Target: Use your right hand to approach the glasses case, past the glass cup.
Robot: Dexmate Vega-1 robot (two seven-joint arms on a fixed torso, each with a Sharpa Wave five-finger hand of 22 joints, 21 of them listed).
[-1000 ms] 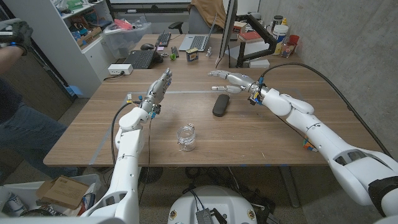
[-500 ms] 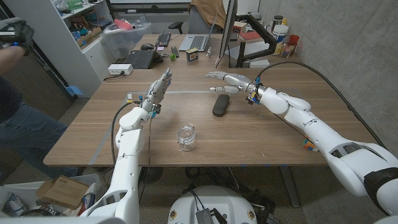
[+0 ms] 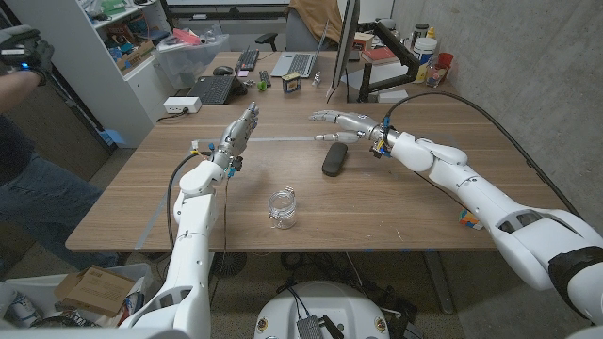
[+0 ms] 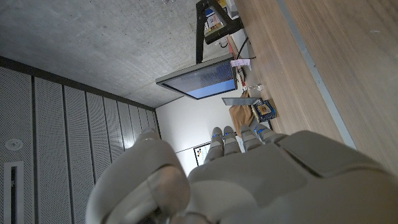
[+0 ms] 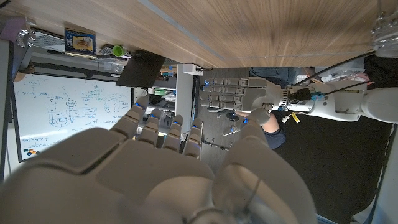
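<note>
**Right hand hovering just past the glasses case**

Nearest the robot, the glass cup stands on the wooden table, roughly between the two arms. Further out lies the dark glasses case, well apart from the cup. The right hand hangs just beyond the case, fingers stretched out and spread, holding nothing. The left hand is raised, fingers straight, also holding nothing. A laptop sits at the far end.

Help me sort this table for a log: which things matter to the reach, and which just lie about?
Job:
right hand
glasses case
glass cup

Lying about:
left hand
keyboard
laptop
monitor
</note>
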